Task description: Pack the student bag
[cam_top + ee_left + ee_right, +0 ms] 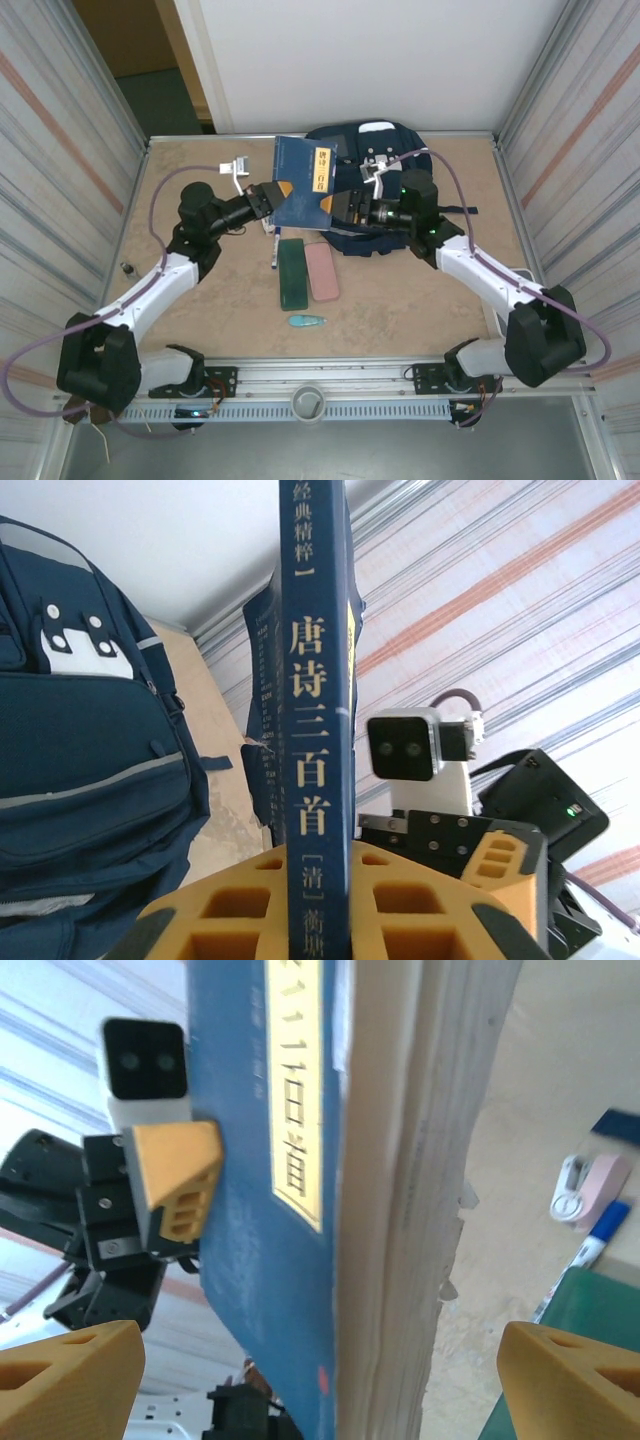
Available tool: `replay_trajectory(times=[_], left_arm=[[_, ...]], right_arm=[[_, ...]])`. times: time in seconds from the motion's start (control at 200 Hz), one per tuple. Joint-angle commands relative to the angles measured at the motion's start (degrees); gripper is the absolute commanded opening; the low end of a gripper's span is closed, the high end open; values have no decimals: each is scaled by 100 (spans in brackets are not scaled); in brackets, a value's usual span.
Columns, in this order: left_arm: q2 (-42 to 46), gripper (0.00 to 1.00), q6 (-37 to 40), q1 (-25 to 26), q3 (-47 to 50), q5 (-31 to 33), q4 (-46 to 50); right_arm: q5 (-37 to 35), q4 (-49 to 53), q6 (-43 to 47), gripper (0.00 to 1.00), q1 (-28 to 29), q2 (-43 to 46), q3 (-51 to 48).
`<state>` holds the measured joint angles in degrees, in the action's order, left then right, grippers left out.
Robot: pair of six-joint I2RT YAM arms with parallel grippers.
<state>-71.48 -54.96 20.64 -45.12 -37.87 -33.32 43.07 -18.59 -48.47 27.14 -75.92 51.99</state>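
Note:
A blue book (303, 183) with gold Chinese lettering is held up above the table, in front of the navy student bag (372, 150) that lies at the back. My left gripper (280, 193) is shut on the book; in the left wrist view its yellow fingers (240, 915) press both sides of the spine (318, 730), with the bag (80, 730) to the left. My right gripper (347, 208) stands open at the book's right edge. In the right wrist view its fingers (70, 1380) are wide apart around the page edge (420, 1160), not touching it.
A dark green pencil case (292, 272) and a pink case (321, 270) lie side by side at mid-table, with a small teal object (307, 321) nearer the arms. A pink-and-white item (590, 1185) and a pen (600, 1245) lie beneath the book.

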Motion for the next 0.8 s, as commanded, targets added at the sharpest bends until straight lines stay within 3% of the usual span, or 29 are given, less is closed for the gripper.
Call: replay_trajectory(times=[0.0, 0.215, 0.336, 0.396, 0.556, 0.797], left_arm=[[-222, 0, -197, 246, -348, 130, -744], [-914, 0, -574, 540, -660, 134, -1322], [-1209, 0, -607, 624, -832, 105, -1336], [-1324, 0, -671, 635, -882, 91, -1390], [-1368, 0, -547, 634, -996, 112, -1219], [-1645, 0, -697, 708, -1055, 17, -1553]], right_arm=[[-71, -462, -138, 89, -15, 153, -39], [-217, -1305, -582, 82, -362, -97, -325], [-75, -1718, -705, 63, -528, -119, -447], [-137, -1677, -575, 59, -596, -91, -491], [-467, -1089, -261, 84, -1106, 1, -729], [261, -1543, -308, 93, -998, -323, -517]])
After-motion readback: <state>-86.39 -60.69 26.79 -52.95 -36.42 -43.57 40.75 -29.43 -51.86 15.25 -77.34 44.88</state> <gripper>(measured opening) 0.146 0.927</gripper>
